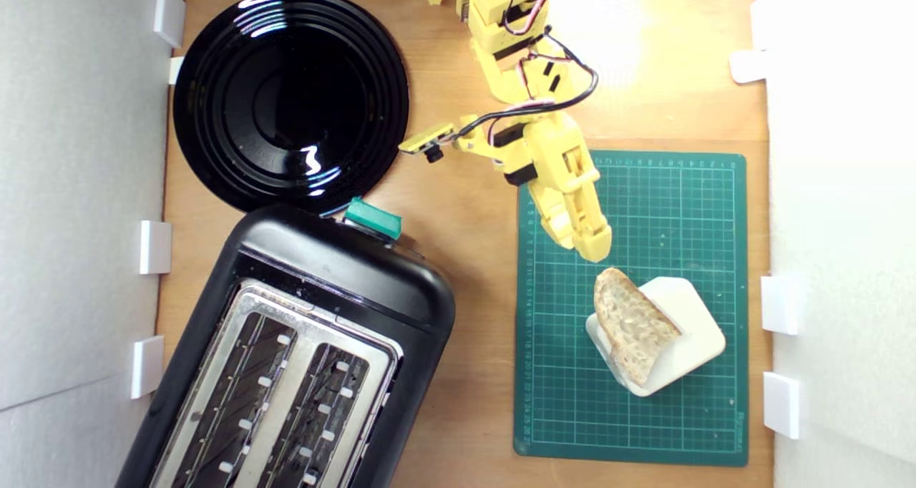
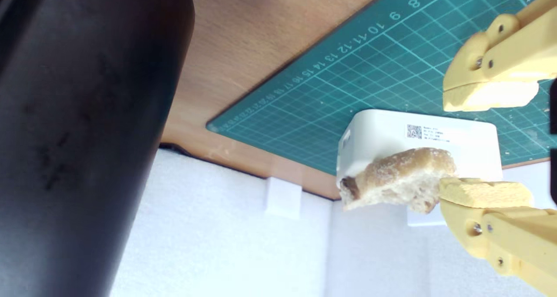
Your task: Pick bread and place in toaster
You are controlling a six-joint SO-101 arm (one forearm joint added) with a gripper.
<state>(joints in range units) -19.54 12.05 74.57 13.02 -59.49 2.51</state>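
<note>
Yellow gripper (image 1: 592, 248) poised just off the bread (image 1: 632, 325), jaws spread and holding nothing.

The bread leans on a white block (image 1: 690, 323) on the green cutting mat (image 1: 644, 416), its rounded end toward the fingertips; in the wrist view one finger (image 2: 483, 192) sits right at the crust, the other (image 2: 489, 94) well apart from it. Bare mat lies on either side of the block. A strip of open wooden table (image 1: 479, 259) separates the mat's edge from the black toaster (image 1: 343, 273), at the exterior view's lower left, slots upward, teal lever (image 1: 373, 218) by the black plate (image 1: 290, 98). White walls (image 1: 837, 187) bound both sides.
</note>
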